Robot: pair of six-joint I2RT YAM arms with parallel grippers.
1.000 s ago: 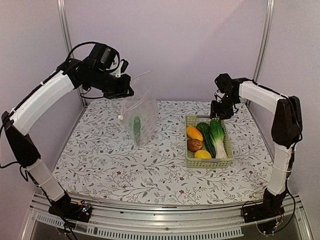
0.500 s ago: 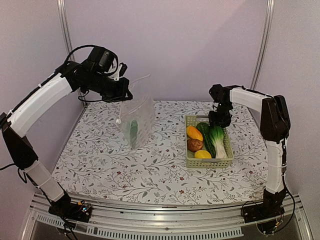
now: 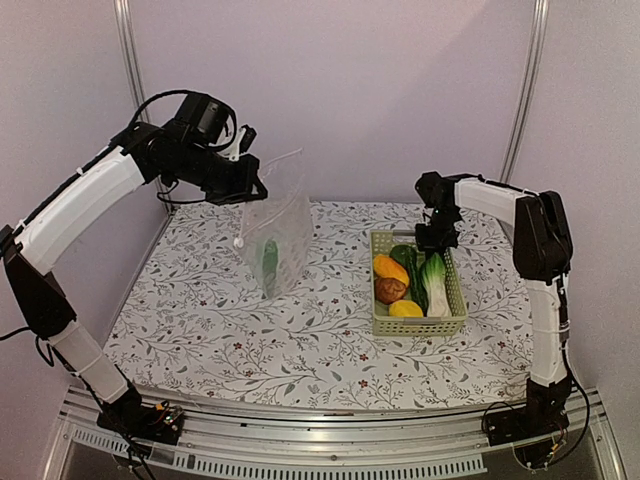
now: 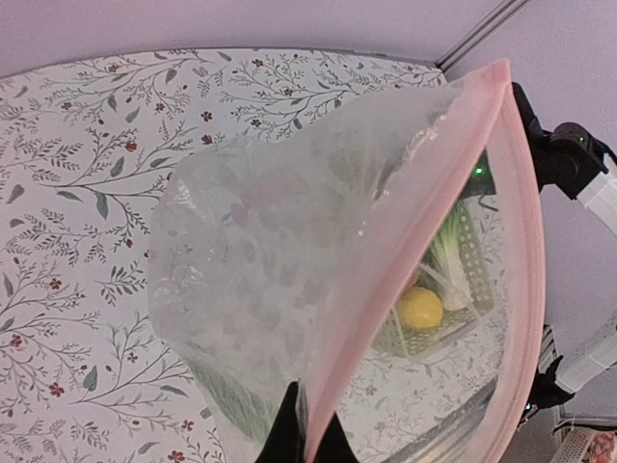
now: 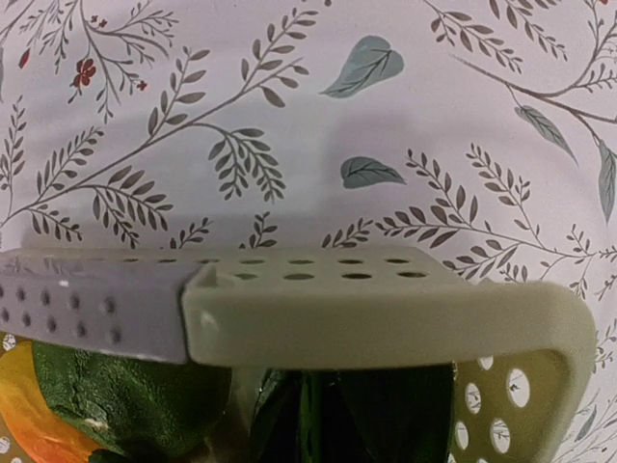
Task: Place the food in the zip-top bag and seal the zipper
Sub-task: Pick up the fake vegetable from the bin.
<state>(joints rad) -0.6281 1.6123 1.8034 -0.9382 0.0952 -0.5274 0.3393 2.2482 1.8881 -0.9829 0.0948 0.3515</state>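
On the flowered table (image 3: 200,310), we see a basket (image 3: 420,326) holding an orange oval (image 3: 388,266), potato (image 3: 390,290), lemon (image 3: 405,309), leafy green (image 3: 436,278) and dark green lump (image 3: 404,254). Left of it hangs the clear bag (image 3: 288,225), a cucumber (image 3: 269,256) inside, its top pinched by the left gripper (image 3: 250,188). The left wrist view shows us the pink zip strip (image 4: 415,260). The right gripper (image 3: 437,238) is closed at the basket's far rim; we cannot tell whether it grips anything
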